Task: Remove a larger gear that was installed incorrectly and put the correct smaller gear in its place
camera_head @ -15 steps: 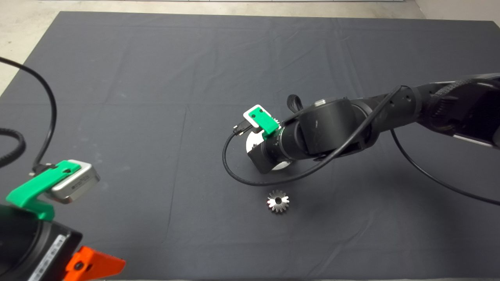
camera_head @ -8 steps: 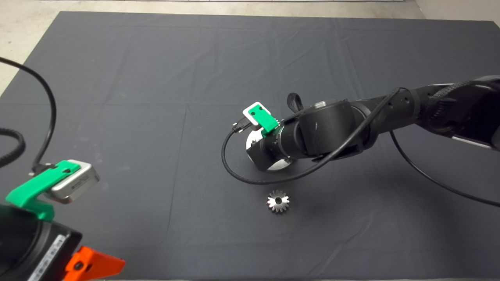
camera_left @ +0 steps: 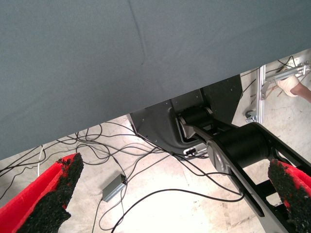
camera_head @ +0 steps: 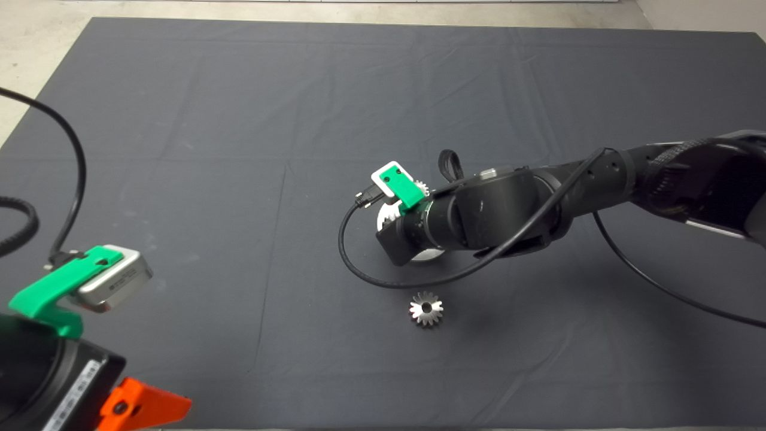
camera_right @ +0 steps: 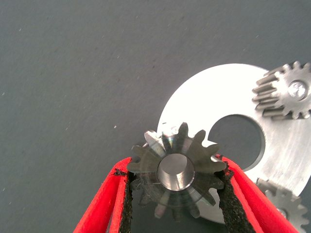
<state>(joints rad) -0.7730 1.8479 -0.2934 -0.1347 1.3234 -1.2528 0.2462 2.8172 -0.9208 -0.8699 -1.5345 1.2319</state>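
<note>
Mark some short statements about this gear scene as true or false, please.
1. The right gripper has its jaws shut on the small dark-grey steel gear. True.
2. The bright silver flared-tooth larger gear lies on the dark mat, apart from the round silver plate. True.
3. The left gripper holds a gear. False: its jaws are open and empty, parked at the mat's lower left edge.
4. The plate carries no gears. False: two small grey gears sit at its rim.
</note>
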